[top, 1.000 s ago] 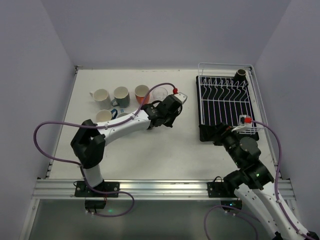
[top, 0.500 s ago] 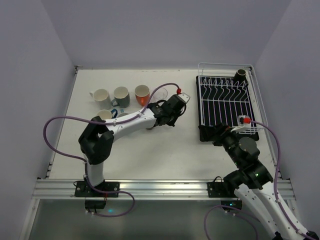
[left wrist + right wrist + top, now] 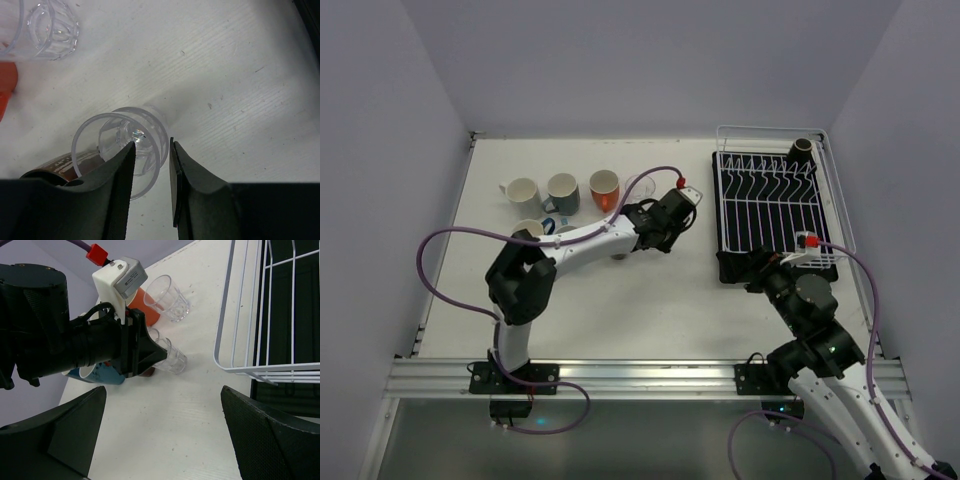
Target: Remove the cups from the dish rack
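Desk point(image 3: 650, 310): dish rack point(image 3: 718, 190) far right, one dark cup point(image 3: 802, 152) standing in its far corner. Right tool point(image 3: 164, 390) spread wide, empty, at the rack's near-left corner. Left tool point(image 3: 151, 145) straddles the wall of an upright clear glass point(image 3: 117, 132) left of the rack, jaws narrowly parted, apparently not pinching. Widen, then lift straight up to avoid tipping it.

Table point(image 3: 650, 290), white, lightly scuffed. Standing directly on it at the far left: cream mug point(image 3: 523, 190), grey mug point(image 3: 563, 192), orange mug point(image 3: 604, 186), far clear glass point(image 3: 167, 299), near clear glass point(image 3: 120, 145) (upright), second cream mug point(image 3: 528, 230). At the right: black drip tray point(image 3: 730, 268), carrying the dish rack point(image 3: 775, 200).
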